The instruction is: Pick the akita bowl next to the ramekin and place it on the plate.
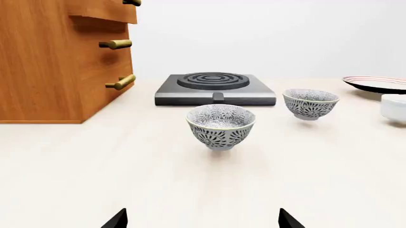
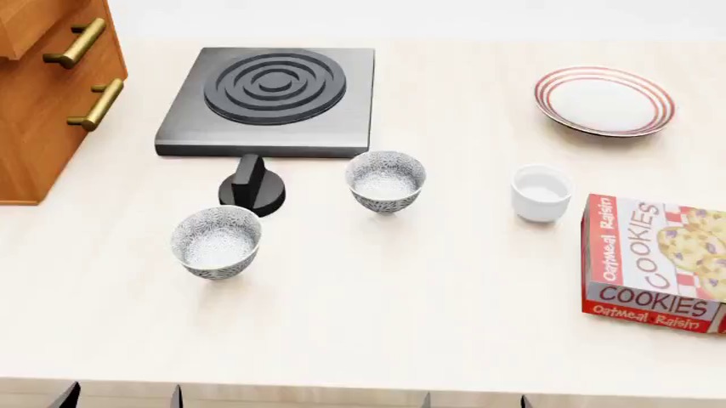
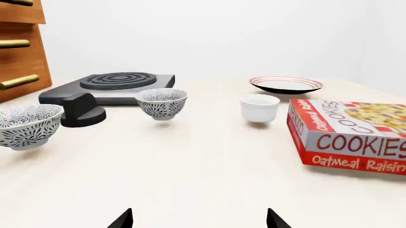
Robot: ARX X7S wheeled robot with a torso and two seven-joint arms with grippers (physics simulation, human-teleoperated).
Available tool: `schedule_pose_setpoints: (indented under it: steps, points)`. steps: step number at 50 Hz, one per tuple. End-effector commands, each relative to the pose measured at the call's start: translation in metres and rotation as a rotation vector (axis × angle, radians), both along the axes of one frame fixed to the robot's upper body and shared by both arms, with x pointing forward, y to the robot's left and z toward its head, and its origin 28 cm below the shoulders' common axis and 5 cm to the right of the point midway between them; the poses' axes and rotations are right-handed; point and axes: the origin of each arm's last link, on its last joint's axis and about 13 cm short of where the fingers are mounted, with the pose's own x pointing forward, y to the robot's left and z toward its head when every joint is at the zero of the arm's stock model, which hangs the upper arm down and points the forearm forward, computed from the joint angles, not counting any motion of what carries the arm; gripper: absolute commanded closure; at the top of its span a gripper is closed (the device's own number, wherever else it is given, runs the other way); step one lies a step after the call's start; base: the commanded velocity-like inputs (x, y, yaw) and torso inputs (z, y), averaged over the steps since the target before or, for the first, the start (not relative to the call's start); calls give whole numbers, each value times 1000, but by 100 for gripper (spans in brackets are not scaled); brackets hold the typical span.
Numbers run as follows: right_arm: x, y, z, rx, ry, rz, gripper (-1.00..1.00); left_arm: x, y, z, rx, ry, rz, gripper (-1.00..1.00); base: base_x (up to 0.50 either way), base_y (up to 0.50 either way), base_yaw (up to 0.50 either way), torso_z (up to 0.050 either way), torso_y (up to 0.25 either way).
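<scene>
At table's right edge, cookie box reading "Oatmeal Raisin COOKIES", ramekin just beside

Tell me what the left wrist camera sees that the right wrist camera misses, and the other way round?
The left wrist view shows more of the wooden drawer cabinet. Only the right wrist view shows the cookie box and the black knob's base. Both show the hotplate, both patterned bowls, the red-ringed plate and the ramekin, cut off in the left view.

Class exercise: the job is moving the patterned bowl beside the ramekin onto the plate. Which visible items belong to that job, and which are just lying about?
Job: akita bowl, ramekin, plate.

Lying about: twin bowl, hotplate, black knob, cookie box, wooden drawers.
</scene>
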Motion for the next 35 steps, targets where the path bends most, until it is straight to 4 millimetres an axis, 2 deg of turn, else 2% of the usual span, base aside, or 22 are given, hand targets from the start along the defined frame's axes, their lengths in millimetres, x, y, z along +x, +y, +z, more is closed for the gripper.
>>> schedule_pose_setpoints:
  steps: [1, 15, 16, 17, 20, 22, 25, 28, 35]
  points:
    - [0, 1, -1, -1, 2, 2, -100, 0, 0, 0, 0, 1, -1, -100, 0, 0, 0, 0, 0]
    - [1, 0, -2, 3, 2, 3, -100, 1, 0, -1, 11, -3, 1, -100, 0, 0, 0, 0, 0]
    - [36, -20, 13, 34, -153, -43, -100, 37, 12, 13, 21, -150, -13, -100, 0, 0, 0, 0, 0]
    - [1, 0, -2, 5, 0, 3, -100, 0, 0, 0, 5, -4, -1, -100, 0, 0, 0, 0, 0]
    - [-1, 4, 5, -55, -34, -11, -100, 0, -2, 4, 167, -49, 56, -100, 0, 0, 0, 0, 0]
    - [-1, 2, 15, -34, -68, -44, -100, -7, -3, 17, 54, -70, -15, -100, 0, 0, 0, 0, 0]
    - [-4, 0, 28, 10, -70, -55, -100, -13, -5, 33, 196, -165, 12, -100, 0, 0, 0, 0, 0]
    - [-10, 2, 44, 50, -75, -26, -100, -23, -5, 58, 186, -242, -10, -100, 0, 0, 0, 0, 0]
    - [-13, 2, 72, 38, -104, 11, -100, -26, -1, 81, 194, -238, -47, -100, 0, 0, 0, 0, 0]
